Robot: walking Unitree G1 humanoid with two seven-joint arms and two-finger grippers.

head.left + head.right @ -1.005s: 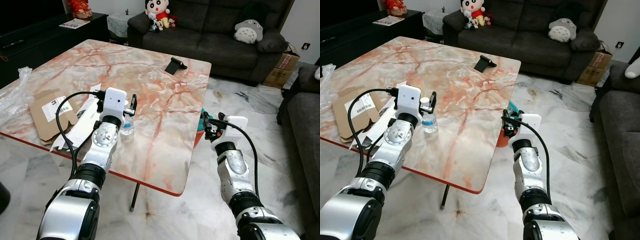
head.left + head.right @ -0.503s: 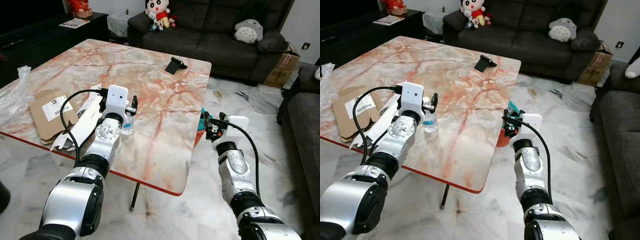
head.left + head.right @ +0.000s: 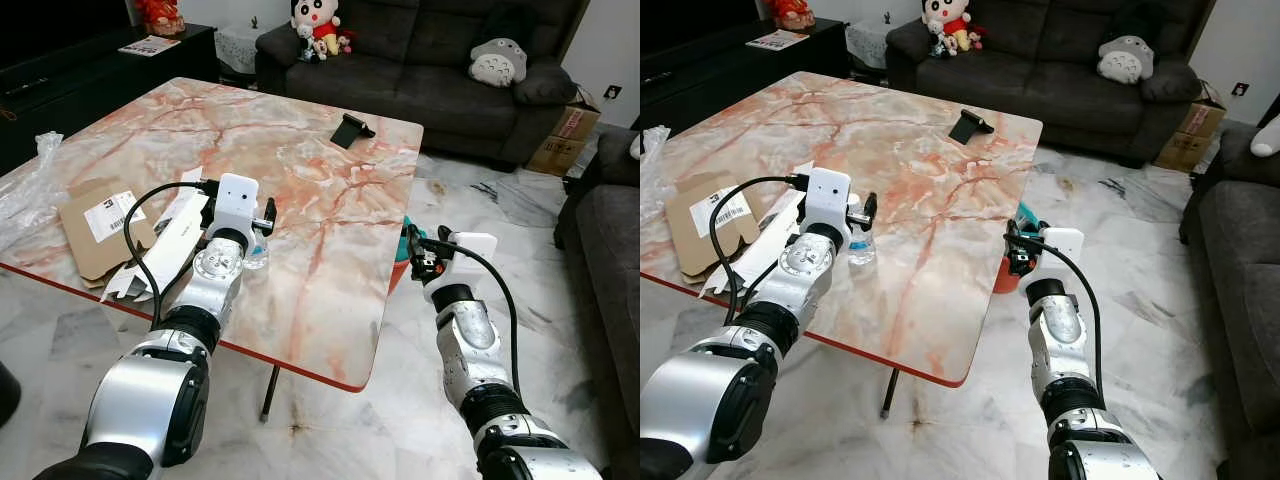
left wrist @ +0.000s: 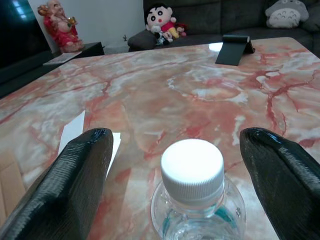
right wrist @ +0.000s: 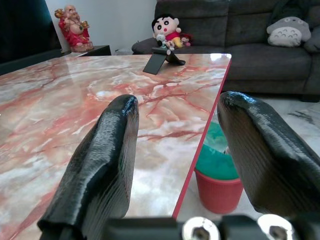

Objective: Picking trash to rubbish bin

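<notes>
A small clear water bottle [image 3: 256,256] with a white cap [image 4: 192,166] stands upright on the marble table [image 3: 330,200] near its front edge. My left gripper [image 3: 256,214] is open, with one black finger [image 4: 75,190] on each side of the bottle and not touching it. My right gripper [image 5: 177,100] is open and holds nothing, just off the table's right edge. Below it on the floor stands a red rubbish bin [image 5: 217,172] with a teal liner, partly hidden behind the table edge [image 3: 1008,276].
Flattened cardboard [image 3: 95,222], white paper [image 3: 165,245] and a clear plastic bag [image 3: 25,190] lie on the table's left side. A black phone stand [image 3: 350,128] sits at the far edge. Dark sofas [image 3: 430,50] stand behind and to the right, with a cardboard box [image 3: 560,140] on the marble floor.
My left gripper has sunk a little and turned slightly, so its fingers now straddle the bottle. The bottle and the right arm have not moved.
</notes>
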